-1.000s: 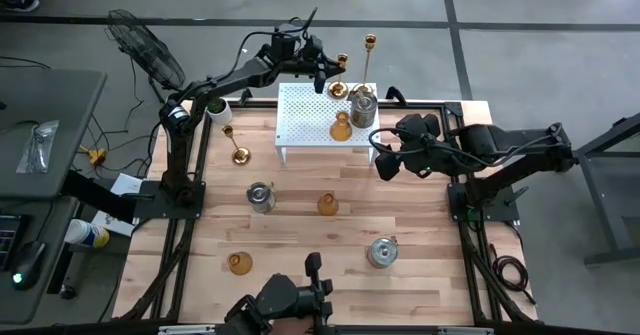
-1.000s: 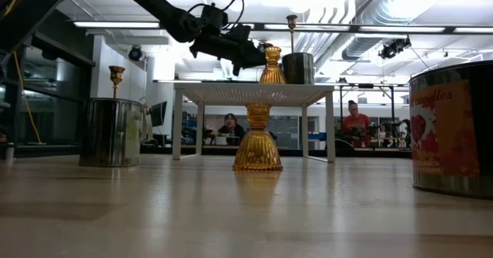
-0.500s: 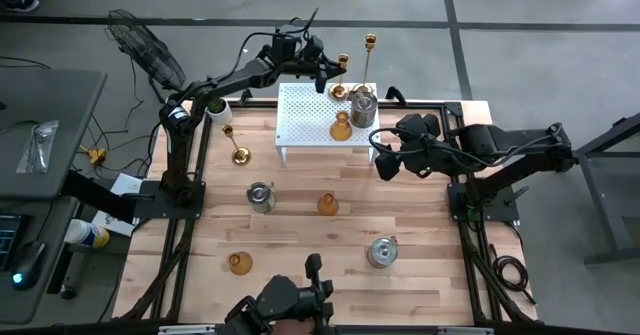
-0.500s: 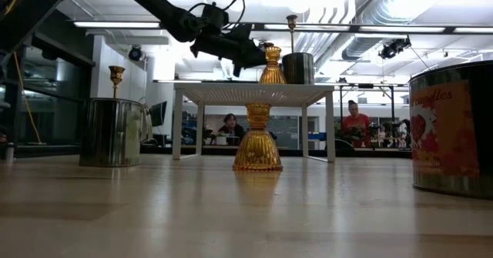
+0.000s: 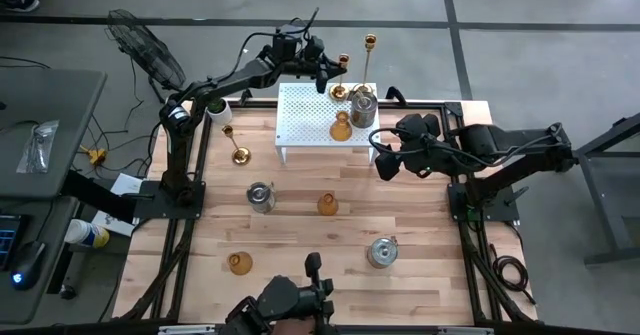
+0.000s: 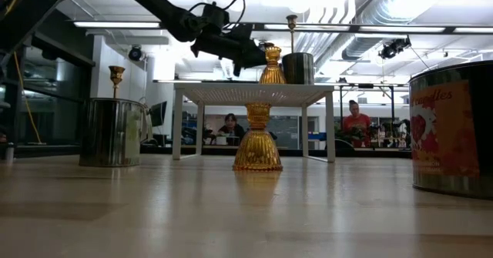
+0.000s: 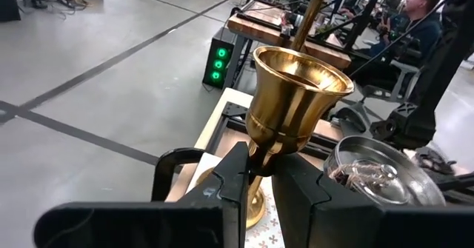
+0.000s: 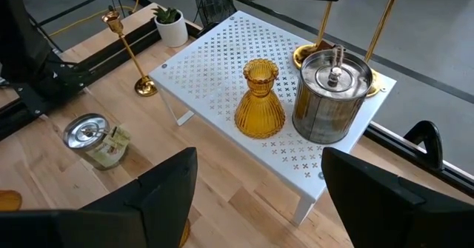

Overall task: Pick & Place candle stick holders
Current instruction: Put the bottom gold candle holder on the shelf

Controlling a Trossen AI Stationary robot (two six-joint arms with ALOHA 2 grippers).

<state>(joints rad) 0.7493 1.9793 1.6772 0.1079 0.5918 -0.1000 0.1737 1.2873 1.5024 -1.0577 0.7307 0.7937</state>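
The left gripper (image 7: 258, 175) reaches over the far edge of the white perforated rack (image 5: 312, 127), which sits toward 12 o'clock on the wooden surface (image 5: 300, 235). Its fingers (image 7: 231, 178) are drawn in narrow and pinch the stem of a gold-brass stick (image 7: 296, 107) just below its flared cup; the stick stands upright, with its round base at the rack's back edge. A second gold-brass stick (image 5: 369, 47) rises just beside it toward 1 o'clock, and its base appears to rest on the rack's far corner, though the silver cup hides most of it.

On the rack, an amber glass holder (image 8: 260, 100) stands upright and just beside a lidded silver cup (image 8: 332, 96), the two near each other but apart.

The right gripper (image 5: 384, 162) hangs just off the rack's 3 o'clock side, its fingers (image 8: 159, 185) spread wide and holding nothing.

Down on the wood, a third gold-brass stick (image 5: 234, 143) stands at 9 o'clock from the rack. A second silver cup (image 5: 261, 196) sits near the middle-left, an amber holder (image 5: 327, 205) at the centre, another amber holder (image 5: 239, 263) toward 7 o'clock, and a third silver cup (image 5: 381, 251) toward 5 o'clock, all well apart from one another.

A small potted plant in a white cup (image 5: 217, 107) stands at the 10 o'clock corner.
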